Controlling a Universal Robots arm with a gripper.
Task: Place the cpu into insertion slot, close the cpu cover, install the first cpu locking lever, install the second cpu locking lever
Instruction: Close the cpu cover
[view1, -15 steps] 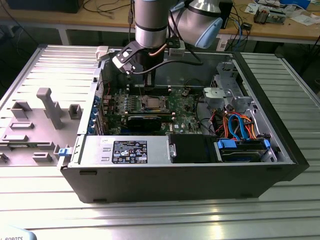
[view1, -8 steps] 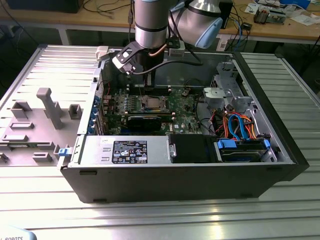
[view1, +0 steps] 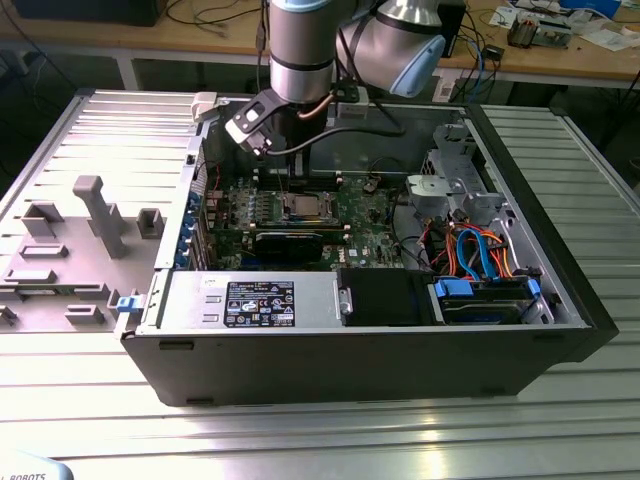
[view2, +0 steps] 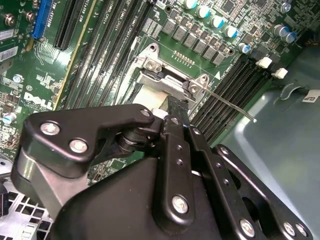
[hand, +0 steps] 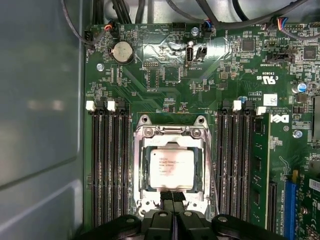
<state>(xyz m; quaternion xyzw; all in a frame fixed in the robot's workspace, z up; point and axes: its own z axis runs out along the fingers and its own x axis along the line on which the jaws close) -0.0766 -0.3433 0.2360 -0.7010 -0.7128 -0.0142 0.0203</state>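
The cpu (hand: 172, 169) sits flat in the slot (hand: 145, 172), square to its rim. The cover (hand: 171, 131) lies down over it, so the chip shows through the window. The tool (hand: 173, 196) is at the slot's near edge, on the cover's rim. Its fingers (hand: 167, 200) are pinched together, with nothing visible between them.

In the second wrist view, a thin wire lever (view2: 232, 105) juts out from a corner of the slot, away from the cover. It looks unlatched, so the work seems to stand between seating the cover and locking it.

To do that well, the closed tips should press straight down on the cover's metal rim and never on the chip's top. The push should be square so the frame stays level on the slot. The lever is springy wire and could slide off narrow tips. The memory slots (hand: 107, 165) flank the slot closely, so a sideways slip would land on them.

The cpu has a dull silver-grey lid with small dark print. It is much smaller than the green board (hand: 165, 70) around the slot.
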